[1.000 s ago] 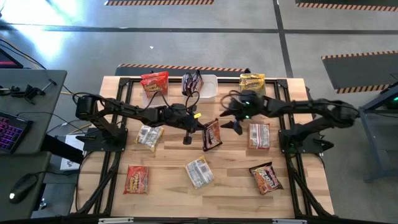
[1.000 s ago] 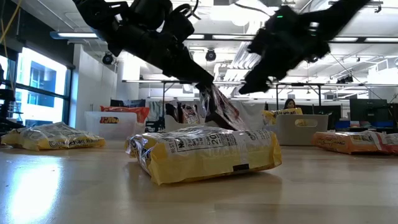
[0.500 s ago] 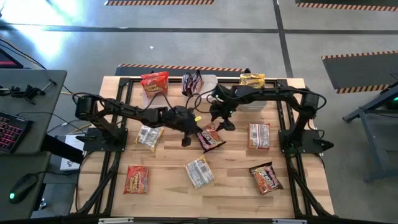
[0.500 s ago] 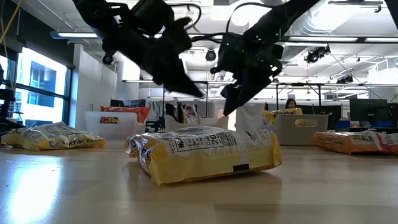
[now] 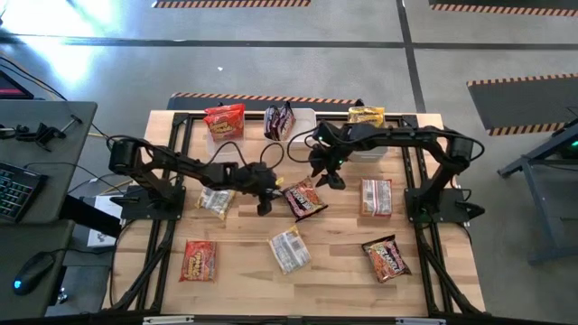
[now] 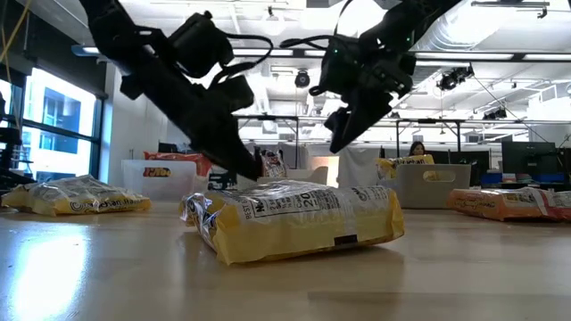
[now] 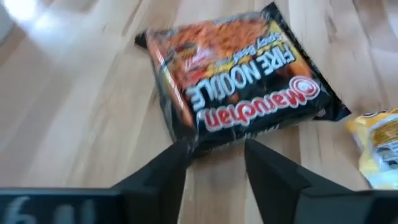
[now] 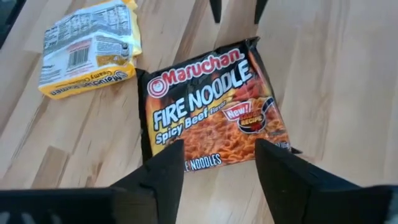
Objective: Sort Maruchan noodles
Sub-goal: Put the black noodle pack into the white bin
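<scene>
A dark Maruchan "Fire Noodle" packet (image 5: 304, 199) lies flat on the table's middle, face up. My left gripper (image 7: 214, 152) is low beside the packet's left edge, open, with its fingertips on either side of that edge (image 7: 214, 138); I cannot tell whether they touch it. My right gripper (image 8: 221, 158) hovers open above the packet's far right side (image 5: 327, 176), clear of it. Other Maruchan noodles lie flat around it: two yellow packets (image 5: 217, 199) (image 5: 289, 250) and three red-orange ones (image 5: 199, 260) (image 5: 377, 196) (image 5: 386, 257).
Three clear tubs stand along the far edge, holding a red packet (image 5: 224, 119), dark packets (image 5: 280, 120) and a yellow packet (image 5: 366, 116). In the low view the near yellow packet (image 6: 294, 218) hides the dark one. Bare wood shows near the front edge (image 5: 334, 280).
My left gripper brought the dark packet, held up on edge a second ago, down onto the table and let go; the packet now lies flat. The left gripper then drew back a little toward the table's left. My right gripper turned but stayed almost at the same spot over the packet.
</scene>
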Controlling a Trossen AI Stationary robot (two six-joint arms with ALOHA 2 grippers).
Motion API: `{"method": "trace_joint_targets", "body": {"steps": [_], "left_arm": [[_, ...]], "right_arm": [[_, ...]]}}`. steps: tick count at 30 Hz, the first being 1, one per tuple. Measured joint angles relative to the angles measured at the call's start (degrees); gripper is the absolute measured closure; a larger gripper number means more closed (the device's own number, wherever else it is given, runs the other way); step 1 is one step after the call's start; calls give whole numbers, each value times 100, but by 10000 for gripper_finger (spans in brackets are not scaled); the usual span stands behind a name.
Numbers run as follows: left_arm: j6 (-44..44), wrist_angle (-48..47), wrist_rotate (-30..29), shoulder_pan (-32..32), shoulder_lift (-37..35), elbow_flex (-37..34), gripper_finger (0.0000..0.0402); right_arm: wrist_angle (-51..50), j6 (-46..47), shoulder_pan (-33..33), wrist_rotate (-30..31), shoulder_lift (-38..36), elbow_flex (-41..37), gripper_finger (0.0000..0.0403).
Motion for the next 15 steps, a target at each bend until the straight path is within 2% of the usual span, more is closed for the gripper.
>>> {"method": "trace_joint_targets", "body": {"steps": [4,8,12,15], "left_arm": [[465,199,-32,0,284,6,218],[730,375,-384,0,613,-5,209],[989,761,-411,0,854,3,213],[1207,942,-409,-2,901,-1,236]], "right_arm": [[63,18,-1,2,0,0,211],[87,51,-1,2,0,0,199],[102,53,-1,2,0,0,194],[103,32,-1,0,0,0,194]]}}
